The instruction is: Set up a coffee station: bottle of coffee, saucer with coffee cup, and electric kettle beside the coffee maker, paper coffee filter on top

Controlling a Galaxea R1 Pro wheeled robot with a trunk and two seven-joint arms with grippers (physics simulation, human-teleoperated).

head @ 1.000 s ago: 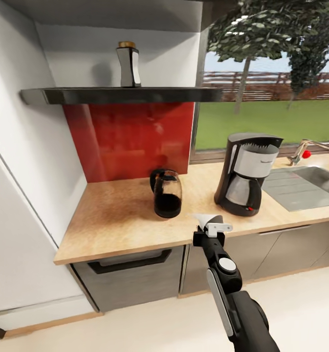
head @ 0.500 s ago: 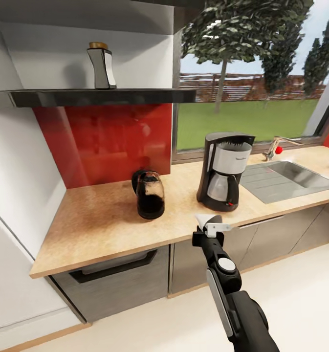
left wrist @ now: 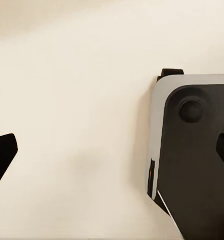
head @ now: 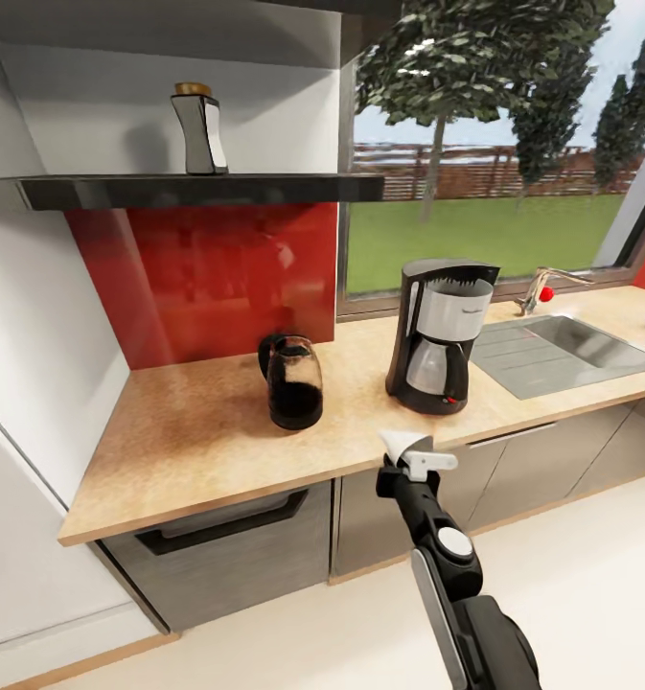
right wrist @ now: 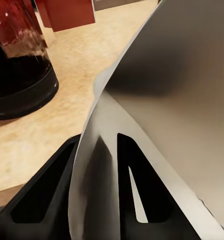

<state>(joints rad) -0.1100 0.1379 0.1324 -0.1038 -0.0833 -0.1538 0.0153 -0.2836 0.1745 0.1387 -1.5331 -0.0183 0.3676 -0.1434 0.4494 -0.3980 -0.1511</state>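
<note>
Before the kitchen countertop (head: 197,431), right gripper (head: 410,458) pinching paper coffee filter (head: 400,442), no legible writing

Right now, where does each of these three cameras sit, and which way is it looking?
Head view: on the robot's head, looking forward and down at the kitchen countertop, coffee maker and electric kettle; its right arm reaches forward with the right gripper.
Left wrist view: by the left gripper, facing pale floor and a grey-and-black part of the robot.
Right wrist view: along the right gripper's fingers, which pinch the paper coffee filter.
Head and right wrist views share the kettle, countertop and filter.
</note>
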